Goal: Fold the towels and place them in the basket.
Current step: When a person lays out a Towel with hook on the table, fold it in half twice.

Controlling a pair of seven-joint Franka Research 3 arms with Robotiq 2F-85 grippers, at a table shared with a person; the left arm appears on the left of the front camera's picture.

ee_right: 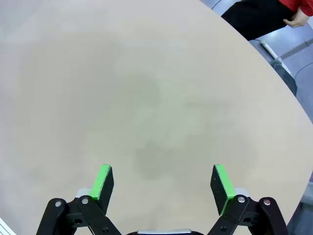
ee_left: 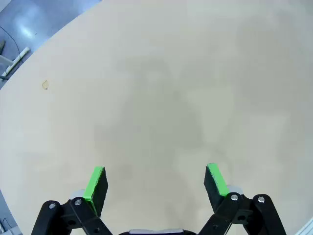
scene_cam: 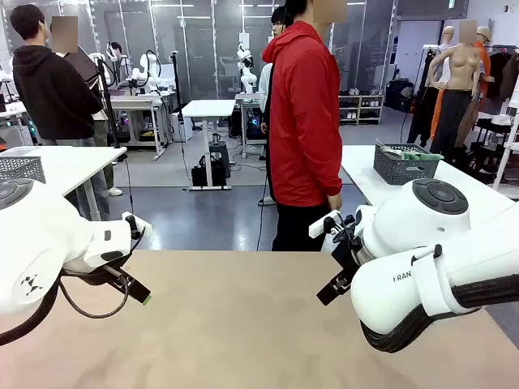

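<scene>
Left pincer, left wrist view: left pincer (ee_left: pixel 155 182) gapes wide, green pads far apart, gripping nothing, hanging above bare tabletop (ee_left: pixel 171 73).
Mark, left wrist view: a small ring-shaped scuff (ee_left: pixel 45 84) sits off toward the edge; no lettering.
Right pincer, right wrist view: right pincer (ee_right: pixel 164 183) is just as wide with nothing in it, bare tabletop below; a person's hand (ee_right: pixel 296 20) hangs at the far corner.
Arms, front view: both hover low, one on either side, well apart.
Task things, front view: a mesh basket (scene_cam: pixel 389 166) stands on the next table to the right, with something pale green (scene_cam: pixel 423 156) in it. Whether that's a towel, I can't tell.
Progress: I'd say not begun. Nothing is folded, and the towels and basket are yet to be dealt with.
Writing, front view: "FRAN" on the right arm's casing (scene_cam: pixel 403 277), the rest hidden.
</scene>
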